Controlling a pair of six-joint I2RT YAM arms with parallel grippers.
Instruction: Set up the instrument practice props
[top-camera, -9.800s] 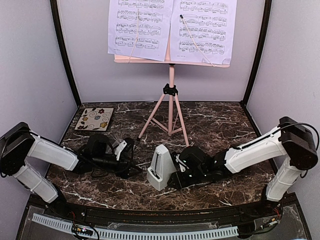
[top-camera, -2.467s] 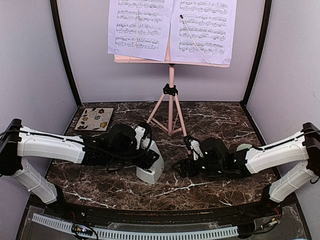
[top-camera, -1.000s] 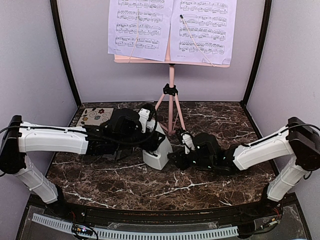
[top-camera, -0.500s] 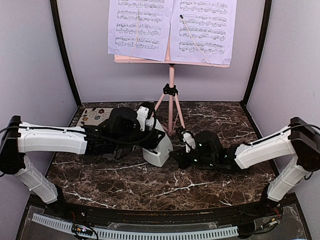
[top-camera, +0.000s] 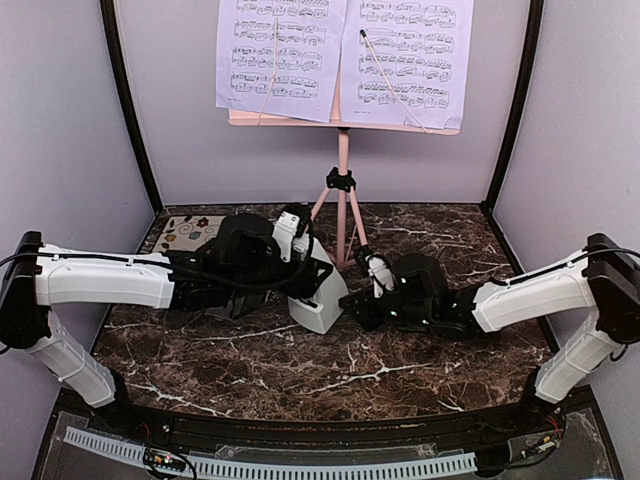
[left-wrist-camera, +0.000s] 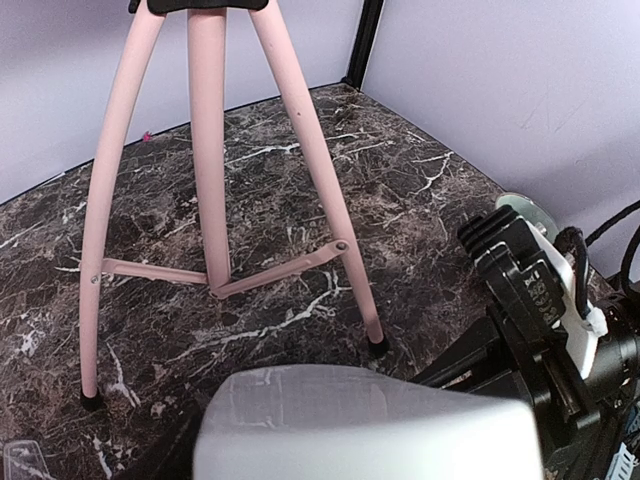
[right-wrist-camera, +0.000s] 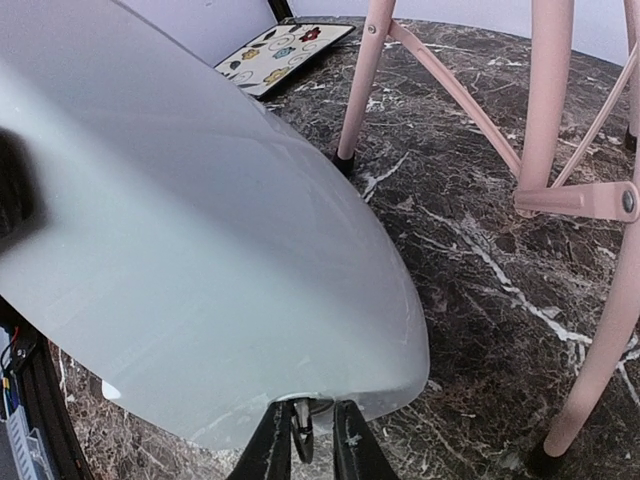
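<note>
The pink tripod music stand (top-camera: 343, 190) stands at the back centre with the white sheet-music pages (top-camera: 283, 55) on its desk. The grey-white metronome (top-camera: 320, 298) sits tilted just left of the stand's front leg. My left gripper (top-camera: 308, 275) is shut on it from the left; its fingers are hidden in the left wrist view, where the metronome (left-wrist-camera: 360, 430) fills the bottom. My right gripper (top-camera: 354, 306) is against the metronome's right side. In the right wrist view the jaws (right-wrist-camera: 305, 440) stand nearly closed around a small metal key under the metronome (right-wrist-camera: 200, 250).
The floral coaster (top-camera: 185, 232) lies at the back left, partly behind my left arm, and shows in the right wrist view (right-wrist-camera: 280, 52). The pale green bowl's rim (left-wrist-camera: 525, 208) shows behind my right arm. The stand's legs (left-wrist-camera: 320, 190) are close behind both grippers.
My left gripper carried the metronome from the front centre back toward the stand. In the last second it shifted slightly right, and my right gripper closed in against its side.
</note>
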